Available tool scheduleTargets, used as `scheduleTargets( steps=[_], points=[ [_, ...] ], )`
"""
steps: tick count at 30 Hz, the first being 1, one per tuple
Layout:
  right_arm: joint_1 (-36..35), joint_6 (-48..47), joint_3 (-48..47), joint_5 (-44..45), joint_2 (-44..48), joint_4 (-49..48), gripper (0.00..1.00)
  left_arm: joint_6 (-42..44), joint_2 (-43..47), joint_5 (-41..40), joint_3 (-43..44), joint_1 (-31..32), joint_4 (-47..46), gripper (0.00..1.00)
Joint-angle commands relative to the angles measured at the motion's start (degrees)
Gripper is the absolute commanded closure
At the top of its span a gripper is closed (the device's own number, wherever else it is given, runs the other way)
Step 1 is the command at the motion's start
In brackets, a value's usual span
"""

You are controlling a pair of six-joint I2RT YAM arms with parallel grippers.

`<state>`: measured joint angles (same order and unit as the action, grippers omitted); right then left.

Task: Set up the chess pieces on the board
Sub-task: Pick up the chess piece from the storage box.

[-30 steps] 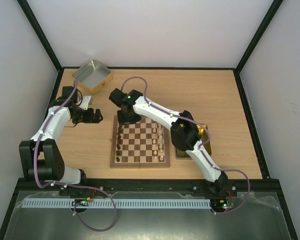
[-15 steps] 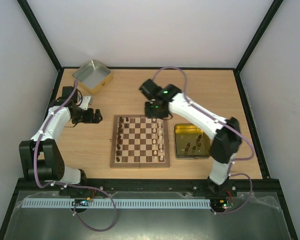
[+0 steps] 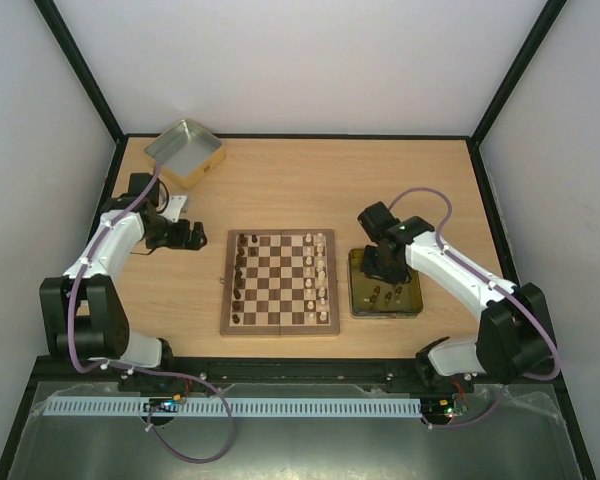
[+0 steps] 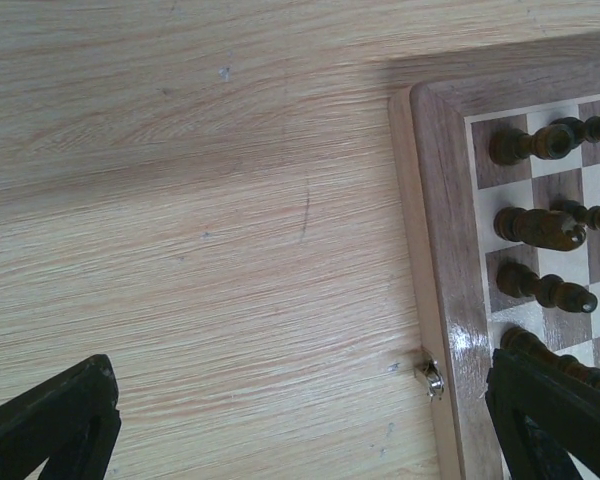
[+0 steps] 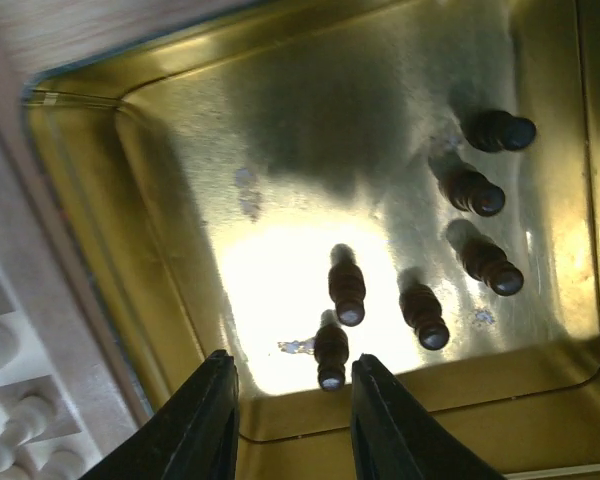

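Far left on my overhead feed, the silver tin [image 3: 185, 152] sits at the back corner of the table [image 3: 300, 185]. Just nearer to me, the left gripper [image 3: 193, 234] hangs over bare wood, close to the board's back-left corner. Its wrist camera shows both fingers [image 4: 52, 420] spread wide with nothing between them.

The board [image 3: 280, 329] lies flat mid-table, and a small metal clasp [image 4: 433, 380] shows on its left edge. Dark chess pieces [image 3: 241, 278] stand in its two left files, and cream ones [image 3: 321, 272] stand along the right side (I cannot read the individual piece types from above).

Just right of the board is the yellow-gold tin [image 3: 385, 314]. The right gripper [image 3: 379, 268] is poised above it, pointing down. Through its wrist view I count six dark pieces upright on the tin floor. One [image 5: 330, 358] stands just ahead of the parted fingertips [image 5: 218, 410], which are not touching it. That gripper holds nothing.
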<state>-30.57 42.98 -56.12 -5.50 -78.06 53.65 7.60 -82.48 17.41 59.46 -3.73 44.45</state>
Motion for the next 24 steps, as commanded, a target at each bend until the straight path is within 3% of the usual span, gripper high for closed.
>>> scheduleTargets(
  steps=[1, 16, 24],
  points=[
    [1.83, 2.33, 3.8, -2.35, 1.67, -3.89, 0.7, 0.46, 0.32, -0.6, 1.3, 1.09, 1.32, 0.0],
    [2.42, 10.72, 7.15, -3.59, -1.25, -7.92, 0.69, -1.58, -1.0, 4.92, 2.27, 3.72, 0.64, 0.0],
    [3.28, 9.61, 6.33, -1.97, -3.14, -6.58, 0.69, -1.82, -0.61, 4.35, 1.53, 4.26, -0.21, 0.0]
  ],
)
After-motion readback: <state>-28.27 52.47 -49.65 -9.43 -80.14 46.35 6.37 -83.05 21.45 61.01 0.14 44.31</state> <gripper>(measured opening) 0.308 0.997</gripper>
